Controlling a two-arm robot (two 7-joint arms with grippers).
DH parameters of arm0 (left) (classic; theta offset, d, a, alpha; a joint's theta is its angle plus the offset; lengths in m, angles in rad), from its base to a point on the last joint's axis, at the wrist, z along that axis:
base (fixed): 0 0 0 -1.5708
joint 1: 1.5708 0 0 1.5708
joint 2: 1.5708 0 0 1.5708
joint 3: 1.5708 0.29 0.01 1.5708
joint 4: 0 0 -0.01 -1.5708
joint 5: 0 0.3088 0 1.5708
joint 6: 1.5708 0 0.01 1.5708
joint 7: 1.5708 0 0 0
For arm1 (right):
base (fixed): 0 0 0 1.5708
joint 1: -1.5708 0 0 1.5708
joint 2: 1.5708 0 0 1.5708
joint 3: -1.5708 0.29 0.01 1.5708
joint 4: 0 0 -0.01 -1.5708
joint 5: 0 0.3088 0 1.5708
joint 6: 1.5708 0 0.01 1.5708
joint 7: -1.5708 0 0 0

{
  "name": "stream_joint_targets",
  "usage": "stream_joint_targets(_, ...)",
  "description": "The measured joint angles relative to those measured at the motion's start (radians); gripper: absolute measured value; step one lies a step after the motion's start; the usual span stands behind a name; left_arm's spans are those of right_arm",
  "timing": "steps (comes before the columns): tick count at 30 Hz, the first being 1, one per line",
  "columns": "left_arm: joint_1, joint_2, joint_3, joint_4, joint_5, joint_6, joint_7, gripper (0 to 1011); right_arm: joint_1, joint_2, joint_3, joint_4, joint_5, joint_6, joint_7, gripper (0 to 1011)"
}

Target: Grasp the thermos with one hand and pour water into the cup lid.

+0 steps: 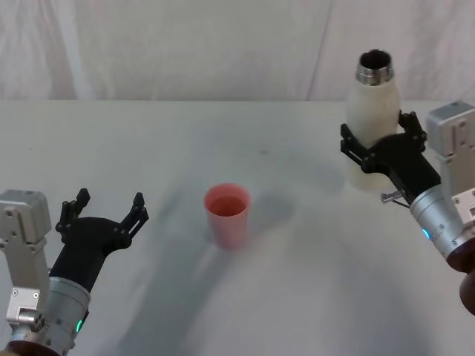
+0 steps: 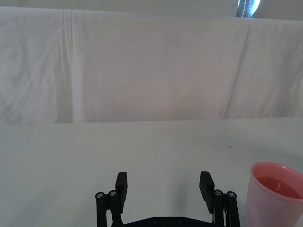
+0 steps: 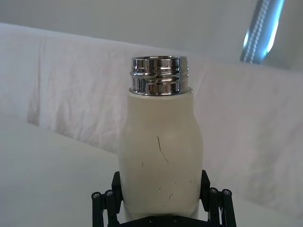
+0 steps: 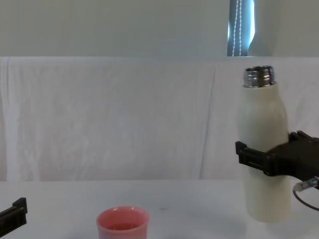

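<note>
The right claw (image 1: 384, 152) is clamped around the lower body of the thermos (image 1: 374, 126), 1 black finger on each side of the cream-white bottle. The thermos is upright on or over the right side of the white tabletop (image 1: 297, 289), its shiny threaded steel neck open at the top; from the chest view its base looks to be at or just above the surface, and I cannot tell whether it touches. In the right wrist view the bottle (image 3: 160, 156) sits between the 2 fingers (image 3: 116, 187), with faint dark scratches on its side. The cup lid (image 1: 227, 214), a small pink-red tapered cup, stands upright near the middle of the tabletop, well apart from the thermos. The left claw (image 1: 104, 211) rests low at the left, near the tabletop, its fingers spread apart and holding nothing; the cup lid is to its right.
</note>
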Motion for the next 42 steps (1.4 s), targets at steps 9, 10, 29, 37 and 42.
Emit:
stream_joint_targets(9, 0.0, 0.0, 0.0, 0.0, 0.0, 0.0, 0.0, 1001, -0.017, -0.004, 0.032, 0.004, 0.072, 0.039, 0.001, 959)
stream_joint_targets(10, 0.0, 0.0, 0.0, 0.0, 0.0, 0.0, 0.0, 1001, -0.019, -0.004, 0.035, 0.004, 0.076, 0.042, 0.0, 959)
stream_joint_targets(29, 0.0, 0.0, 0.0, 0.0, 0.0, 0.0, 0.0, 1001, -0.034, -0.017, 0.071, 0.027, 0.135, 0.063, -0.037, 959)
stream_joint_targets(37, 0.0, 0.0, 0.0, 0.0, 0.0, 0.0, 0.0, 1001, -0.034, -0.022, 0.073, 0.051, 0.149, 0.03, -0.035, 959)
stream_joint_targets(42, 0.0, 0.0, 0.0, 0.0, 0.0, 0.0, 0.0, 1001, -0.033, -0.022, 0.072, 0.063, 0.15, 0.014, -0.033, 959)
